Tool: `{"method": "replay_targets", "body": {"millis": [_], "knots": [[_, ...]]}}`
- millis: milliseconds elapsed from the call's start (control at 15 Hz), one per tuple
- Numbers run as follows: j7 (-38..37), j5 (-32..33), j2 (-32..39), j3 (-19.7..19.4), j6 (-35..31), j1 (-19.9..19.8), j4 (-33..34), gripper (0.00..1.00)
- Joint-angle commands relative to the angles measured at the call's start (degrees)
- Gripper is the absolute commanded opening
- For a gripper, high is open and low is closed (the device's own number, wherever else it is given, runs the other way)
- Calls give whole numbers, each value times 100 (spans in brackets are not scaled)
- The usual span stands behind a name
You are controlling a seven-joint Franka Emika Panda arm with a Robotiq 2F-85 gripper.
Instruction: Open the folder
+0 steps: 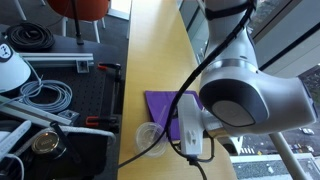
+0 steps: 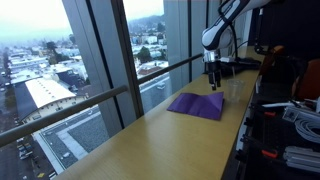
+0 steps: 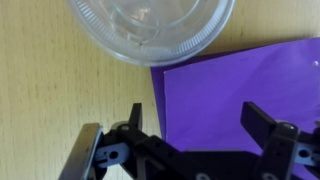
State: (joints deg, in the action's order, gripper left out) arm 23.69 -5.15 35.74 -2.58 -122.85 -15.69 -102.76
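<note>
Seen in an exterior view: thin purple folder flat, seemingly shut, on the yellow worktop, half behind the arm.

Seen in an exterior view: claw poised over the folder's far edge.

Wrist view: claw wide open and empty, straddling the folder's corner beside a clear cup, likely to catch the cover.

The arm bends down, wrist vertical, with the gripper hovering over the folder's edge. Its fingers stand spread apart, holding nothing.
</note>
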Motion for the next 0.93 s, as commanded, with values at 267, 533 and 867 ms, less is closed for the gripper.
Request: {"method": "replay_targets", "body": {"millis": [267,533,867], "knots": [[104,-111,535,138,188,-145,613,100],[92,-184,695,232,363,-170,846,100],[46,-355,894,284,893,-219,1207,100]]}}
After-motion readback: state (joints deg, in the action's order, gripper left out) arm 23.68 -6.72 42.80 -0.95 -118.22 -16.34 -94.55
